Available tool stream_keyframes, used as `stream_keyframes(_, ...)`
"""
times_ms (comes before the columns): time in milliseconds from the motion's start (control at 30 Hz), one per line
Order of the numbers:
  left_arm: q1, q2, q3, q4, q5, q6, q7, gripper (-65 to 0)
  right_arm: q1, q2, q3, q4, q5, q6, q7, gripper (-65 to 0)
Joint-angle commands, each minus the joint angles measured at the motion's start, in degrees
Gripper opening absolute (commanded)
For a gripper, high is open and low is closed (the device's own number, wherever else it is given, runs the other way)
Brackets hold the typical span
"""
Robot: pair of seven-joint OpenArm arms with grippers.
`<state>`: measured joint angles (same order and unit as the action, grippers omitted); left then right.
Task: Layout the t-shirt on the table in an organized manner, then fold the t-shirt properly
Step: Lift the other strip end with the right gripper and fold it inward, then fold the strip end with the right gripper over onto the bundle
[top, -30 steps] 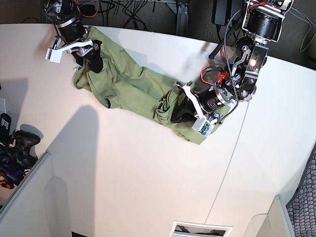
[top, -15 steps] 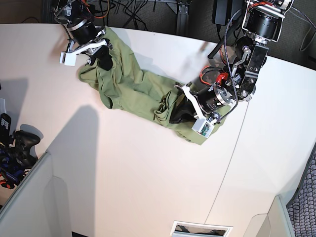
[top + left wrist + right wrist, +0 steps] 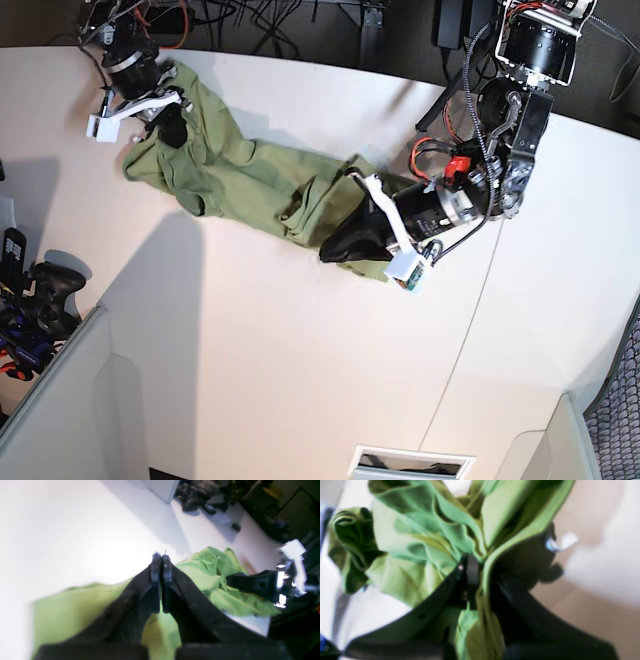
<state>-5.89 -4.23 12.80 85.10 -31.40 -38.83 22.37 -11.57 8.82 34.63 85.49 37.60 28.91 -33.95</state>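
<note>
I have the t-shirt (image 3: 255, 180) in a rumpled band across the far half of the surface (image 3: 250, 370), held by my right hand alone — that is the point of the hold, to drag the cloth across before I lay it flat. My right hand (image 3: 165, 118) is clenched on a bunch of fabric at the far corner; in its wrist view a fold of green cloth runs down between the closed fingers (image 3: 471, 570), so the grip looks real. My left hand (image 3: 345, 245) is raised over the other end, its fingertips (image 3: 155, 565) pressed tight together. Cloth lies around and beneath it, yet I cannot see any pinched between the tips, so it seems not to grasp the shirt but merely to hover over it.

The shirt is far from laid out — twisted through the middle, with a sleeve or hem doubled over near the left hand. I judge spreading is barely begun, and folding must wait.
</note>
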Motion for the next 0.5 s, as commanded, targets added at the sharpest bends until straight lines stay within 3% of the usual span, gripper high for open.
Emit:
stream_keyframes(0,-1.05,0.24,0.00,1.22,-1.90,-1.17,-0.42,-65.0,0.39,1.75,0.87,0.96,0.74,0.04,0.94,-65.0)
stream_keyframes(167,-1.07,-0.31,-0.33,1.22,-2.71,-1.17,0.61,-65.0,0.46,7.15,3.65,0.96,0.48,0.02,1.01,-65.0)
stream_keyframes(333,-0.61,-3.30,-1.84,1.22,-2.69,-1.17,0.63,-65.0,0.81,12.07,4.79,1.51,1.16,0.02,0.87,-65.0)
stream_keyframes(467,0.04,-6.43,-2.23,1.20,-1.46,-1.17,0.61,-65.0,1.81,11.63,4.50,7.30,2.89,0.02,-1.07,-65.0)
